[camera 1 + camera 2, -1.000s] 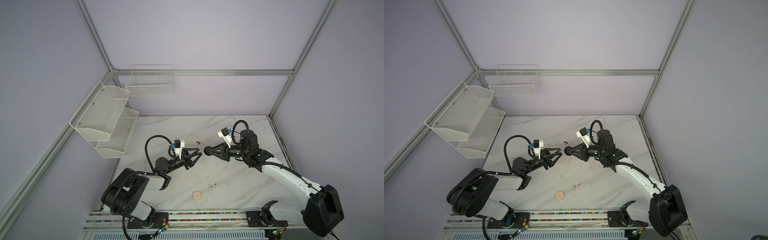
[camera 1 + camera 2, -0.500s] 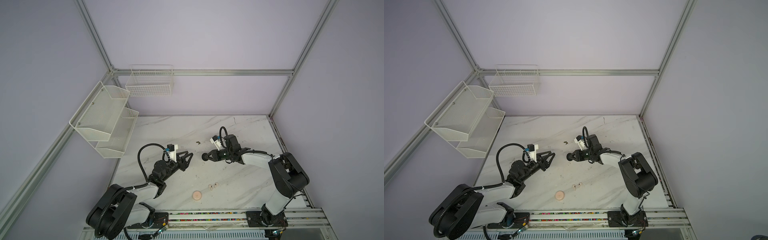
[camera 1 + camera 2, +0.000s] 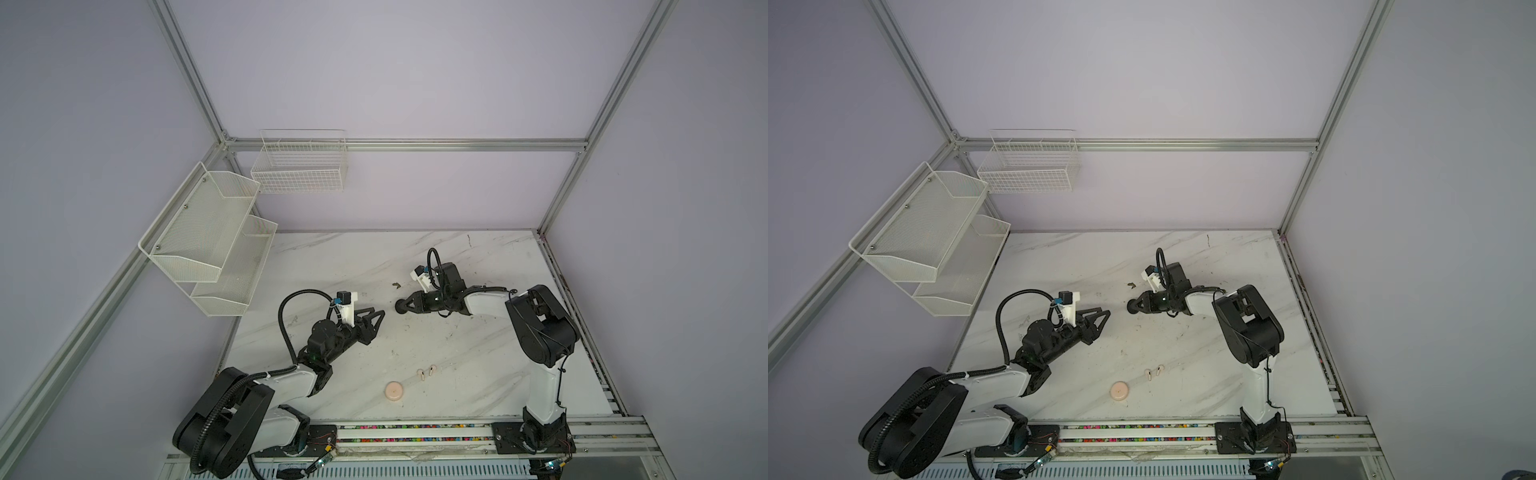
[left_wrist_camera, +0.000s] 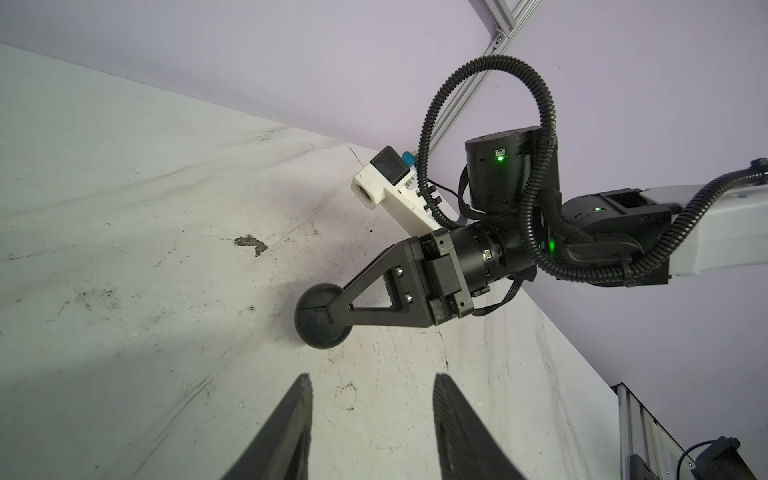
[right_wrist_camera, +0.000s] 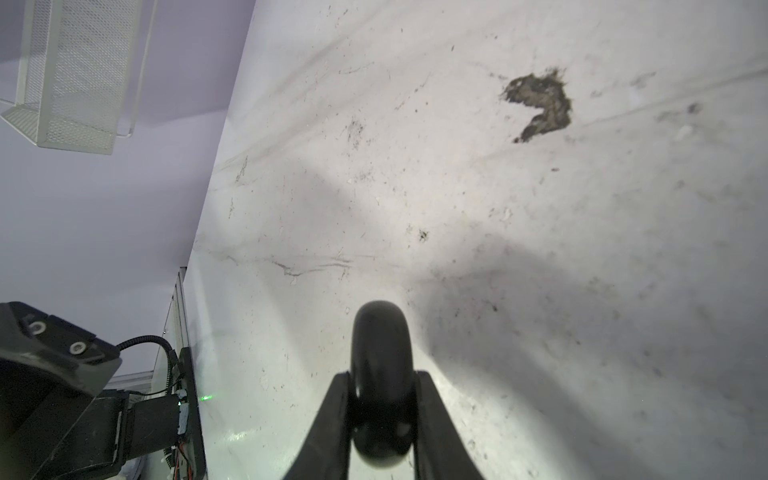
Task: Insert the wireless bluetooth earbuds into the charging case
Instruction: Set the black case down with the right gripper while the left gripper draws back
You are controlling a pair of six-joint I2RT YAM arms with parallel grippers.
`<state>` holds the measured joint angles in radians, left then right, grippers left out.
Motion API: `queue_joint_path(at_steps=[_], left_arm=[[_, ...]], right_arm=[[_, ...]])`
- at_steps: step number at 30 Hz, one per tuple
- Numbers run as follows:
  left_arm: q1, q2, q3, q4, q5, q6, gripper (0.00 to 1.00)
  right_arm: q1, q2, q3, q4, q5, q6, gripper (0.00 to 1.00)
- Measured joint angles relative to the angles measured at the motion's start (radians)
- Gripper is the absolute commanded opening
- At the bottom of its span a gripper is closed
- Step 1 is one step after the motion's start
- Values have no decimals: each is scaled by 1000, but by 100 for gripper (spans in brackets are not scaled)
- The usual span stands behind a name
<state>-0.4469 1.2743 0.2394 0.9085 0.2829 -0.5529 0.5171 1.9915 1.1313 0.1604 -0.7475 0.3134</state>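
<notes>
Near worktop (image 3: 478,266) middle, our right gripper (image 3: 405,308) clamps black case (image 4: 320,318) on edge; left gripper (image 4: 372,380) gapes empty. Risk we see: smooth round case rolling out of pinch, dropping.

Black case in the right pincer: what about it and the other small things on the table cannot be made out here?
Black case: its inside, hidden by its own closed shell in both wrist views.
Pink earbuds: too small in both top views to tell their ends apart; outside both wrist views.
Pink case: too small to see its seam; top views only.
</notes>
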Motion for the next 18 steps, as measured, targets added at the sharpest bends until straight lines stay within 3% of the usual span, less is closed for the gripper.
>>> queue_joint_path(at_steps=[18], left_arm=[[22,20,0,39,10,14,47]], right_arm=[[0,53,56,-108,-34,-48,34]])
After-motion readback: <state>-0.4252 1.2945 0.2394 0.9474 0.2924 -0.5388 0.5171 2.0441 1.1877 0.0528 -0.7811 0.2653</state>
